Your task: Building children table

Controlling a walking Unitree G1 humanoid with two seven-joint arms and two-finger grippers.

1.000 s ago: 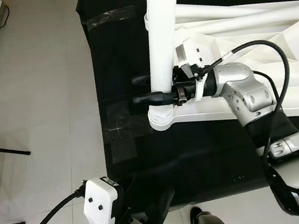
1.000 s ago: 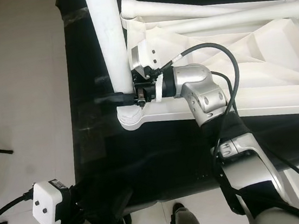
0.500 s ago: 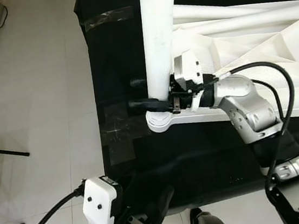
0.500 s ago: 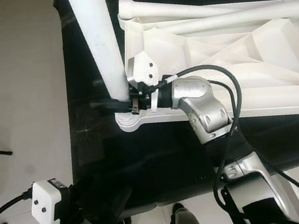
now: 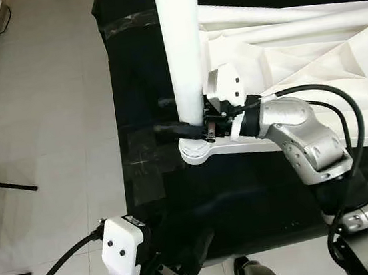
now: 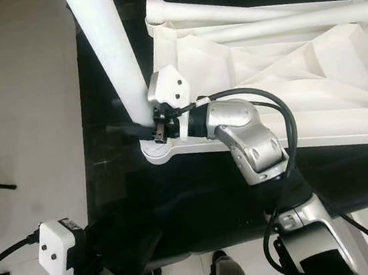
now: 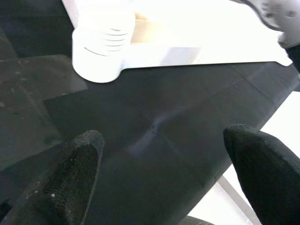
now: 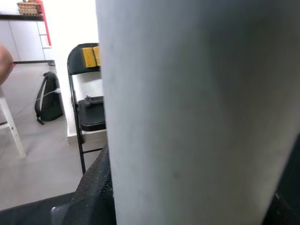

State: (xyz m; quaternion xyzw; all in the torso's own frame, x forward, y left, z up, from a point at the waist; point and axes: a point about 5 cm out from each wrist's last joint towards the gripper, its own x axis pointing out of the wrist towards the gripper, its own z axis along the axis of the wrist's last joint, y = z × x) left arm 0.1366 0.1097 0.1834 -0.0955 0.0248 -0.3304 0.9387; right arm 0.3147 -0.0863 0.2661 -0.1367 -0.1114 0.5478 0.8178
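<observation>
one white table leg stands upright in the corner socket of the upturned tabletop on the black mat, right gripper clamped around it. other legs lie loose, so early stage. left gripper hangs open near the mat's edge. leg top cut off.

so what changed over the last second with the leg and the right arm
The right gripper, jaws shut on the white table leg, has carried the leg's top over toward the robot's left, so it leans further that way, its foot kept at the corner socket of the upturned table top. The wrist has turned with it. The left gripper stays low and open over the black mat.
</observation>
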